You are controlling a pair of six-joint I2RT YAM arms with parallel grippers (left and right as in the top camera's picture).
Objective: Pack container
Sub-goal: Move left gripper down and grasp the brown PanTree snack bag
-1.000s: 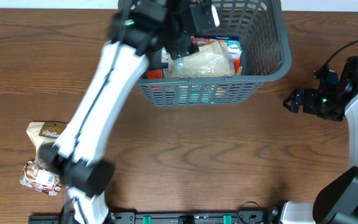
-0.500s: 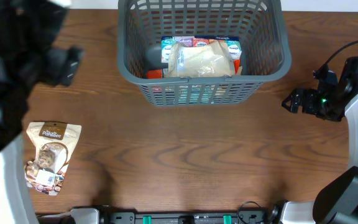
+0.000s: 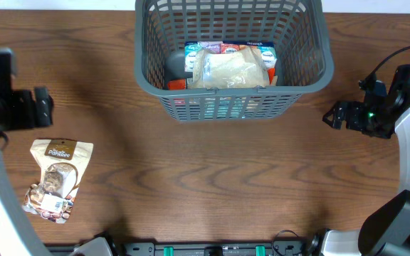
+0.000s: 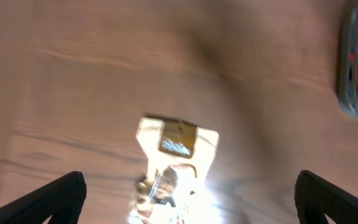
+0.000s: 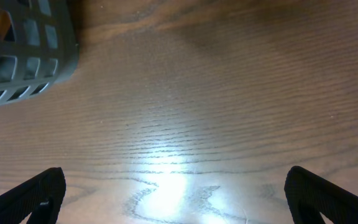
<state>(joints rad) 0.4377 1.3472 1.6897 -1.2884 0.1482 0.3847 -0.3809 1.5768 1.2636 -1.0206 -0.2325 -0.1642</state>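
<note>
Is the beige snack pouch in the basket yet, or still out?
Out: the pouch lies flat on the table, well left of the basket and apart from it.

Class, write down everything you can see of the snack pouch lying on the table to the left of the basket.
The snack pouch is a tan, glossy-looking packet with a brown label band near its top and a picture of the snack below it. The print is too small to read. It lies flat and face up, slightly tilted, its top towards the far side, near the left edge of the wooden table and well apart from the basket. Only the table touches it.
</note>
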